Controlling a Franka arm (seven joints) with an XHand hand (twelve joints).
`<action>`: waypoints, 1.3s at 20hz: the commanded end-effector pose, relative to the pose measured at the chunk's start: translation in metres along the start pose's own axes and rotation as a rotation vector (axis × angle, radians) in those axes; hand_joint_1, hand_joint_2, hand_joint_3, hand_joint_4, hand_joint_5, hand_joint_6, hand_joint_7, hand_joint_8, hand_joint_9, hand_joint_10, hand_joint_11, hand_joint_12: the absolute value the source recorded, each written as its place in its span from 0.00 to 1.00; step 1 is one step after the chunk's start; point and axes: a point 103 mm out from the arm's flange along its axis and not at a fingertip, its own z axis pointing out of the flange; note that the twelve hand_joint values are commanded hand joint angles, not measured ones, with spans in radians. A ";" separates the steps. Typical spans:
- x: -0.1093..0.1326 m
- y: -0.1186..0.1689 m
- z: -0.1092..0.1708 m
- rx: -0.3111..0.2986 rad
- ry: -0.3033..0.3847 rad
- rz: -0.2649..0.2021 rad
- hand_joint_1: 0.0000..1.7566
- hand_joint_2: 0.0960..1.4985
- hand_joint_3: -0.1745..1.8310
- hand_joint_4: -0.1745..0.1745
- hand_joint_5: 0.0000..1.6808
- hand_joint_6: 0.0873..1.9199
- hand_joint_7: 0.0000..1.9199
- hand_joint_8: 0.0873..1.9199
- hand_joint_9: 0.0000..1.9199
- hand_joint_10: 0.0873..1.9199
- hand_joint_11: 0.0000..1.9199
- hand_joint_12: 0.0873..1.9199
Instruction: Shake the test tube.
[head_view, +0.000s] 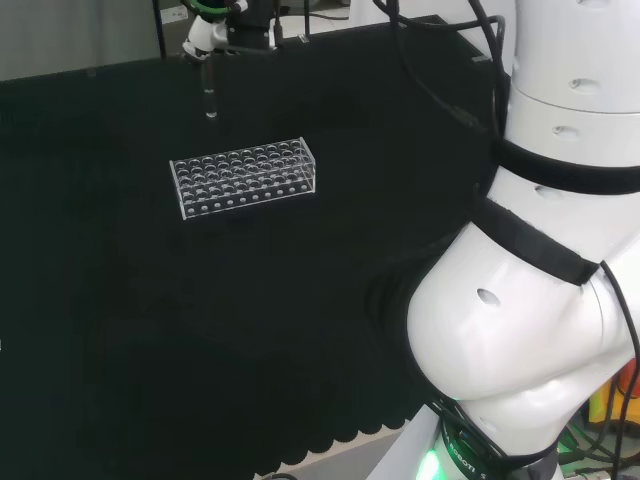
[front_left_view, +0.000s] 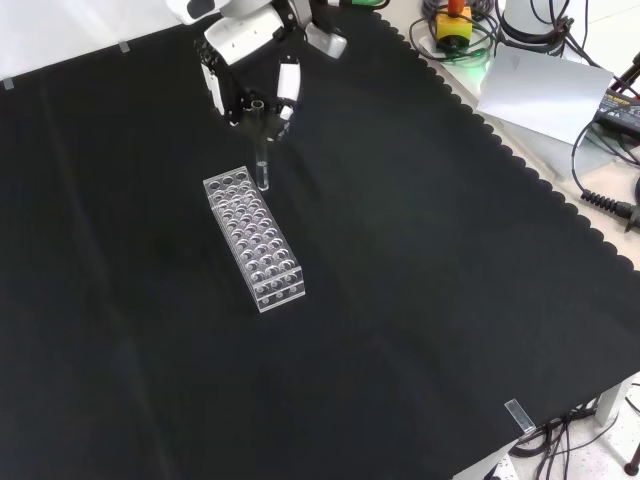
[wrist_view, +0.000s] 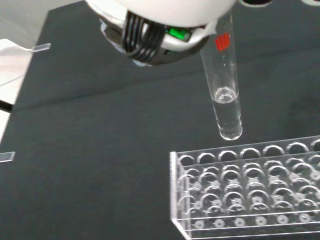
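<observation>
Above the far end of the clear plastic test tube rack (front_left_view: 254, 238) in the front view, the black and white hand (front_left_view: 245, 72) has its fingers curled round the top of a clear glass test tube (front_left_view: 261, 150). It hangs upright, its rounded bottom clear of the rack's holes, a little clear liquid in its lower part by the wrist view. The tube is lifted and the shaking step seems to be in hand. Next comes a short back-and-forth swing, well clear of the rack, above the black-clothed bench (front_left_view: 420, 300).
</observation>
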 end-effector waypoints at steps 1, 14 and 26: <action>-0.010 -0.001 -0.002 0.001 -0.005 0.017 0.70 0.43 0.36 0.00 0.79 0.24 0.90 0.22 0.86 0.33 0.68 0.43; -0.152 -0.020 -0.028 -0.035 -0.110 0.280 0.70 0.43 0.36 0.00 0.78 0.24 0.90 0.22 0.86 0.34 0.68 0.43; -0.171 -0.017 -0.029 -0.039 -0.104 0.333 0.70 0.43 0.36 0.00 0.78 0.24 0.89 0.22 0.86 0.34 0.68 0.43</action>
